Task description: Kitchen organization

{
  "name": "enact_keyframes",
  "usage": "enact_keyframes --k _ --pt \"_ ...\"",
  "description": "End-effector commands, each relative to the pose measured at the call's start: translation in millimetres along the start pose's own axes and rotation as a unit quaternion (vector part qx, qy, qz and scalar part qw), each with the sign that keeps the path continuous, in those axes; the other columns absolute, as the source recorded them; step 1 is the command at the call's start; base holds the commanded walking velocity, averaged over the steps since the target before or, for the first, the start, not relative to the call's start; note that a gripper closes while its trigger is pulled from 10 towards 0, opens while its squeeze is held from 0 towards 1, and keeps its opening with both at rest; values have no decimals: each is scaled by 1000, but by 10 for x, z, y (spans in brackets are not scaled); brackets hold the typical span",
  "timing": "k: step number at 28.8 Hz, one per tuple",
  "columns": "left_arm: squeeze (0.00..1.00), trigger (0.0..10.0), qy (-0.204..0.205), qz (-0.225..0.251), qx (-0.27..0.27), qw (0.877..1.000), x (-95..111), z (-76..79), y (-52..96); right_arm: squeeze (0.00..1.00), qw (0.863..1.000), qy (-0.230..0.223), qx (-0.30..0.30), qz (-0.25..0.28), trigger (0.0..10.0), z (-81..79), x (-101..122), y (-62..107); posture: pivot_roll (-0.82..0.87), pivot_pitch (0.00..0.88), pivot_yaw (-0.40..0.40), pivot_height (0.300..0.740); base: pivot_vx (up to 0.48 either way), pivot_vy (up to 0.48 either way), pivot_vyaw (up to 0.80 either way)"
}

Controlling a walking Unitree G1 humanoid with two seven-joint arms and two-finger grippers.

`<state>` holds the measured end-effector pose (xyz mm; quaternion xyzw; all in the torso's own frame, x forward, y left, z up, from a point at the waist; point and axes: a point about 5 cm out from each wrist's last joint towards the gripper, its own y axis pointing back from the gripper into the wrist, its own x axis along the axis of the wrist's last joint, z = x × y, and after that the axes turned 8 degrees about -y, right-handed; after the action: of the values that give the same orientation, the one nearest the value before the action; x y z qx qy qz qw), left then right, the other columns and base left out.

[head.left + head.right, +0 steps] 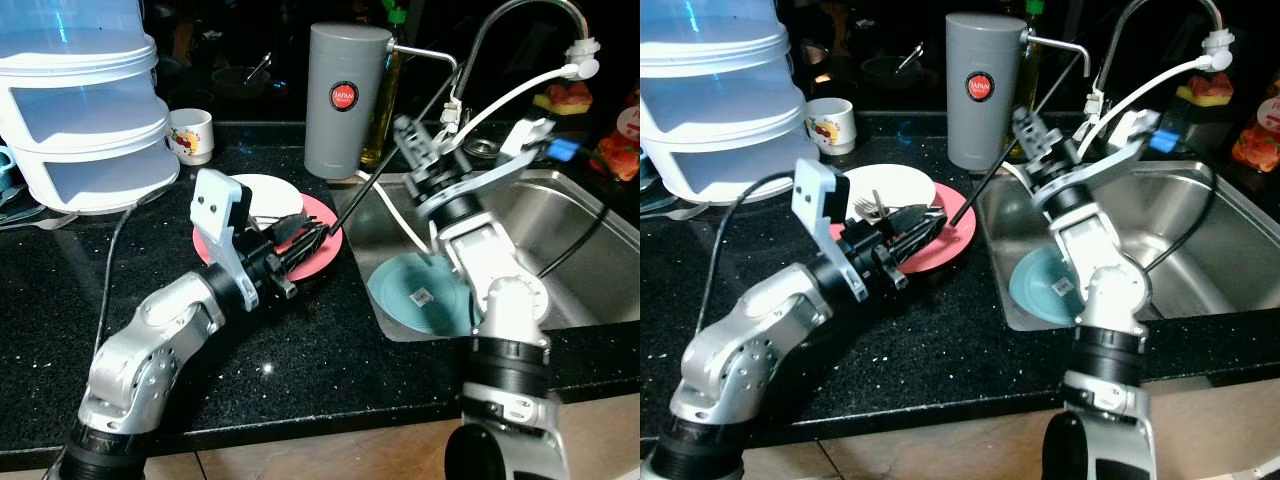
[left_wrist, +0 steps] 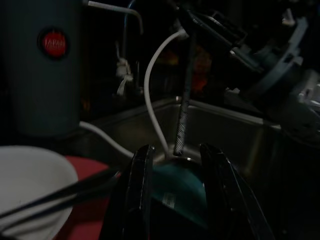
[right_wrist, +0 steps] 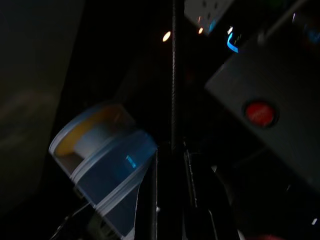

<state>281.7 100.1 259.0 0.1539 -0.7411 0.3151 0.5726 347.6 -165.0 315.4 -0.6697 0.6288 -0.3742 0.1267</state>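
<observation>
At the upper left of the frame a stack of white and blue plastic containers [image 1: 80, 110] stands on the black tabletop [image 1: 300, 350], and a small white cup [image 1: 190, 135] stands just beside it. Near the middle, a white bowl [image 1: 265, 195] lies partly on a red plate [image 1: 325, 245]. The left gripper [image 1: 305, 240] is low over the red plate, beside a fork [image 1: 872, 208] that lies on the white bowl; its jaws stand a little apart with nothing between them. Behind the bowl and plate a tall grey canister [image 1: 345, 100] with a red round label stands near the sink edge. The right gripper [image 1: 405, 135] is raised over the left part of the sink [image 1: 590, 250], and its jaws are closed on a thin black stick [image 1: 375, 185] whose lower end hangs in the air near the left gripper's fingertips. A teal plate [image 1: 425, 295] lies on the bottom of the sink, under the curved faucet [image 1: 530, 15].
</observation>
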Motion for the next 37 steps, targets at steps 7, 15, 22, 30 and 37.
enact_keyframes --k 7,15,22,30,37 --pt "0 10000 -54 51 -47 996 328 108 -95 0 990 111 -18 81 0 10 516 -67 -12 35 -23 740 0 0 0" --pt "0 10000 -84 -21 -117 989 193 287 -161 0 881 460 -106 -32 0 267 451 -61 -17 23 -20 740 0 0 0" --pt "0 10000 -98 -67 -89 989 20 222 -204 0 792 563 -133 -194 1765 686 105 173 -18 14 -24 740 0 0 0" --pt "0 10000 -111 -91 -91 985 -64 222 -200 0 715 585 -174 -341 3255 1096 -146 533 -14 11 -26 740 0 0 0" --pt "0 10000 -117 -98 -94 984 -90 215 -197 0 680 587 -215 -384 8627 1252 -128 702 -16 20 -24 740 0 0 0"
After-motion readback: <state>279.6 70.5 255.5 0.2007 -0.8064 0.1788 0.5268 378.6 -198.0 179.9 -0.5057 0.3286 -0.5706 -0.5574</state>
